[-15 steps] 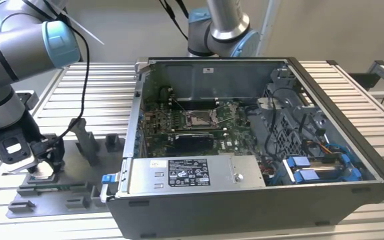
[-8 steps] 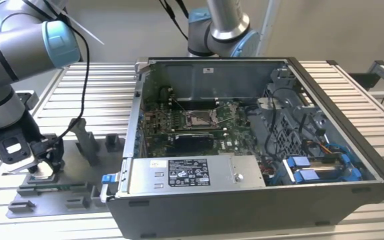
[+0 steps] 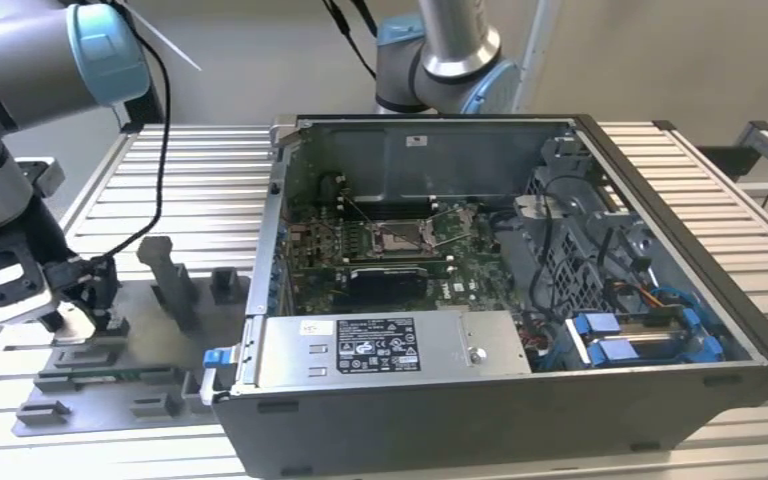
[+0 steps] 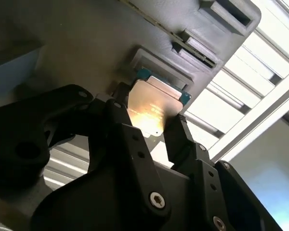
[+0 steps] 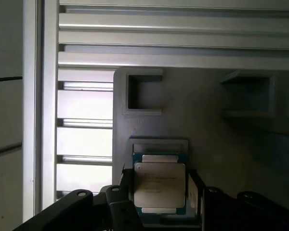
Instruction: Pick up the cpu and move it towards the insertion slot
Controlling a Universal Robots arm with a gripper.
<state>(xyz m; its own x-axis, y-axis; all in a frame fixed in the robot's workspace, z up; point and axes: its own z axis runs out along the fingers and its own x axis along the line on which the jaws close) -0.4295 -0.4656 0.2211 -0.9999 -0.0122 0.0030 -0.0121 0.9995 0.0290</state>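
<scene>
silvery flat square cpu [image 5: 160, 185]: we log it between jaws of the black gripper [image 4: 148, 114], clenched on opposite edges; silver-framed insertion slot [image 3: 398, 238] well apart.

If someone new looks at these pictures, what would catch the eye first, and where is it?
The open computer case fills the middle and right of the exterior view, with the insertion slot on its green board. At the exterior view's left, the gripper hangs low over a grey fixture. In both wrist views, the shiny cpu sits right at the gripper.
</scene>
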